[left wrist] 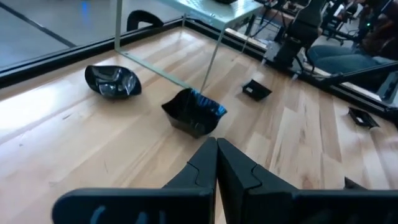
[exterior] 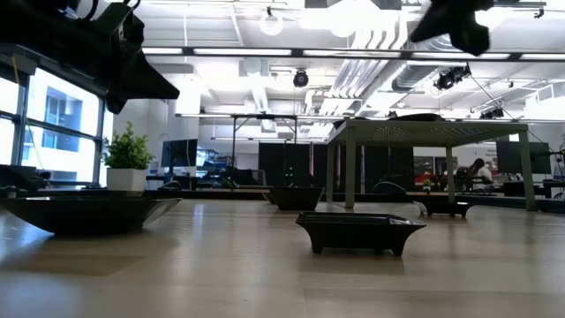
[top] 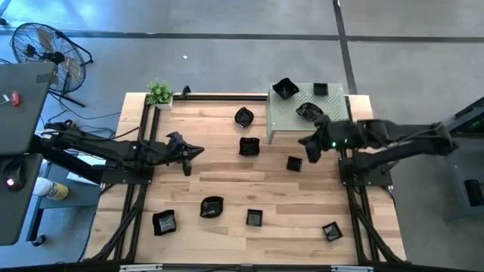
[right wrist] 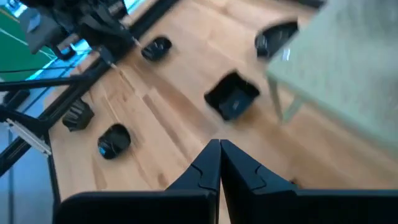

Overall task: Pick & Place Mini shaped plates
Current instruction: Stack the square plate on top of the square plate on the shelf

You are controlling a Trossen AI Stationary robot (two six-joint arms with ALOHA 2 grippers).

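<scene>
Black mini shaped plates (top: 249, 146) lie scattered on the wooden surface (top: 227, 181) beside the green stand (top: 302, 121), three on it; no writing readable. Both grippers' jaws closed, empty: left gripper (top: 198, 151), right gripper (top: 301, 141).

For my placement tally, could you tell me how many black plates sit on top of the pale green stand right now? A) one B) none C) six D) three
D: in the high view three black plates lie on the pale green stand: one, another and a third.
</scene>
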